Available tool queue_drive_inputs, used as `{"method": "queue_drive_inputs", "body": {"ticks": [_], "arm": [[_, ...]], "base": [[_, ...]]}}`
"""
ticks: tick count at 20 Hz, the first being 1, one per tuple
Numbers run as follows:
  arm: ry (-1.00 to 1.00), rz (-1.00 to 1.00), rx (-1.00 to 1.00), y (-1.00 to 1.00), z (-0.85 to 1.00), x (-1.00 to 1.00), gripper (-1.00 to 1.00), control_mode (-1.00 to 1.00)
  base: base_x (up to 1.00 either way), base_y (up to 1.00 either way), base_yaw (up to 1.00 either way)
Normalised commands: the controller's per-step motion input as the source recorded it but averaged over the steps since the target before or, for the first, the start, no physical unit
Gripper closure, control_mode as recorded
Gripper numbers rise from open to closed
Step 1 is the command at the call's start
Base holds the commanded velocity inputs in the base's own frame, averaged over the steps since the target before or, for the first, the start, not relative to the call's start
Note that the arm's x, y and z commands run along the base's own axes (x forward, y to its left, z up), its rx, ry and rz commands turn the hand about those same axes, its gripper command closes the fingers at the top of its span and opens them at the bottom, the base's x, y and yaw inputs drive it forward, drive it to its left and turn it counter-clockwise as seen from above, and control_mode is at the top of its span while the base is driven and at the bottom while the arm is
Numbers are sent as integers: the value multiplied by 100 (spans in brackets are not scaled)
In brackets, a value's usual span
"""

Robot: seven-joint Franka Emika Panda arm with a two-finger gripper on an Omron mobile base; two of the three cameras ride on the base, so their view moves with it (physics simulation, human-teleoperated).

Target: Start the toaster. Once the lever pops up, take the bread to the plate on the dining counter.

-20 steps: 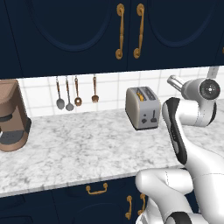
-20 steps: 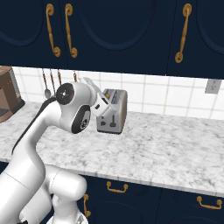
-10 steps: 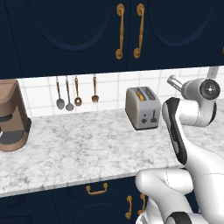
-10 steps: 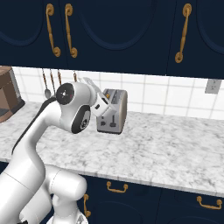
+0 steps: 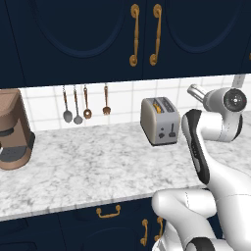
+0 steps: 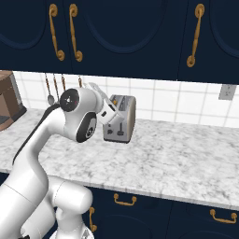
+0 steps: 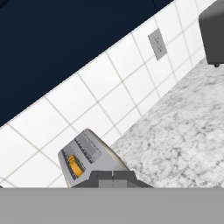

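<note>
The grey-silver toaster [image 5: 159, 120] stands at the back of the marble worktop [image 5: 98, 166], near the tiled wall. Its narrow face carries the black lever [image 5: 172, 131], which sits low in its slot. An orange-tan edge of the bread [image 5: 157, 104] shows in a top slot. In the hand view my gripper [image 7: 113, 176] is shut with nothing in it, hovering in front of the toaster [image 7: 89, 153]. In the right base view my hand partly covers the toaster [image 6: 125, 116]. The plate and the dining counter are out of view.
A brown coffee machine [image 5: 14, 130] stands at the worktop's left end. Several utensils [image 5: 83, 105] hang on the wall left of the toaster. A wall outlet [image 6: 225, 92] and a black toaster oven [image 7: 214, 30] lie to the right. Navy cabinets hang overhead.
</note>
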Motion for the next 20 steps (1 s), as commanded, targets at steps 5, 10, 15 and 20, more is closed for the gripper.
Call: {"method": "queue_drive_inputs", "body": {"ticks": [5,10,15,20], "arm": [[0,0,0,0,0,0,100,-100],[0,0,0,0,0,0,100,-100],[0,0,0,0,0,0,100,-100],[0,0,0,0,0,0,100,-100]], "base": [[0,0,0],[0,0,0],[0,0,0],[0,0,0]]}}
